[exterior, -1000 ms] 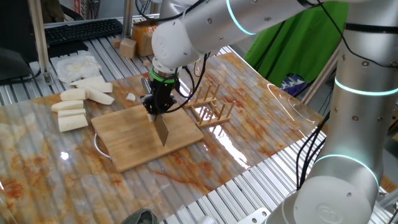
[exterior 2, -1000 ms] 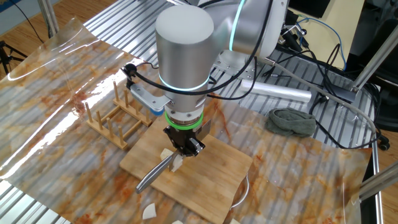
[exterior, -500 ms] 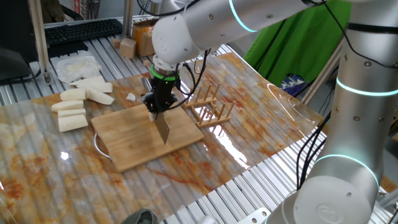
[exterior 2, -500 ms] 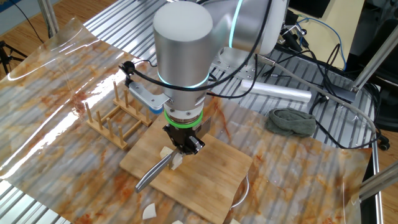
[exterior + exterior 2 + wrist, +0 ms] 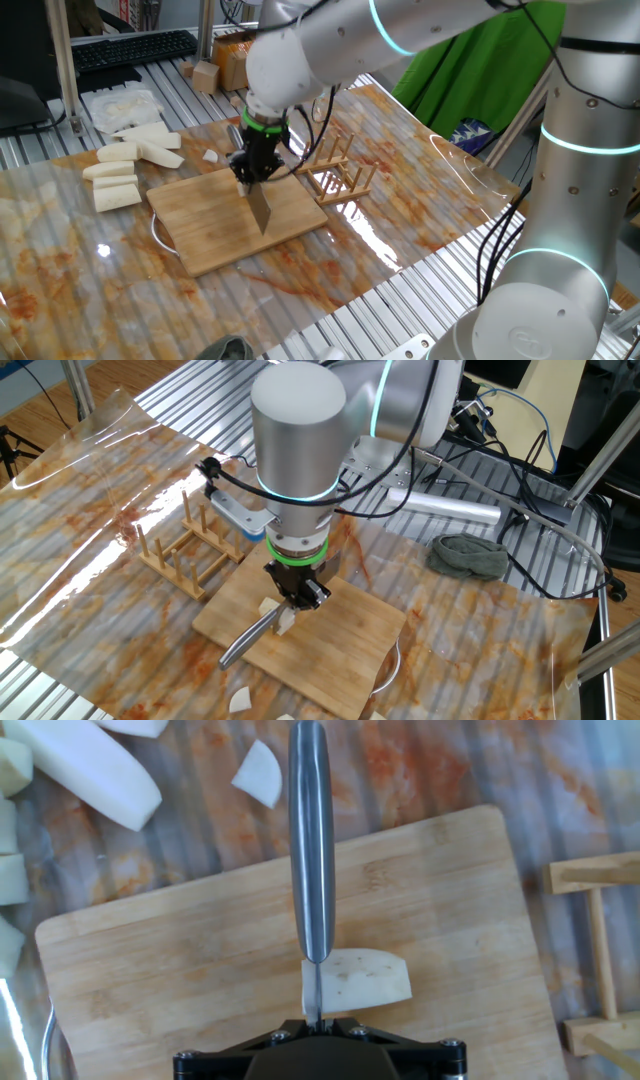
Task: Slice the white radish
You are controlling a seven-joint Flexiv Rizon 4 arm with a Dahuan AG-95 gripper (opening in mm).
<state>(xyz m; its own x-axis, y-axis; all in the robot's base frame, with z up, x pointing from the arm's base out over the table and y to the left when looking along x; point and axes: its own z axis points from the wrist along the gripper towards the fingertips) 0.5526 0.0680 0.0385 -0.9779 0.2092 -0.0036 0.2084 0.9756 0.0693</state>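
Slicing down into the white radish (image 5: 358,982), the knife (image 5: 311,840) stands edge-on over the cutting board (image 5: 200,970).

From the hand view, bigger radish sticks (image 5: 85,775) lie off the board at ten o'clock, with a loose wedge (image 5: 259,773) toward eleven. Nearer the board's twelve o'clock edge the white radish lies with its long axis running nine to three, its rounded end pointing to three. The blade crosses its nine o'clock end. The gripper (image 5: 296,592) is clamped fully shut on the top of the knife's blade. A wooden rack (image 5: 598,950) sits at three o'clock.
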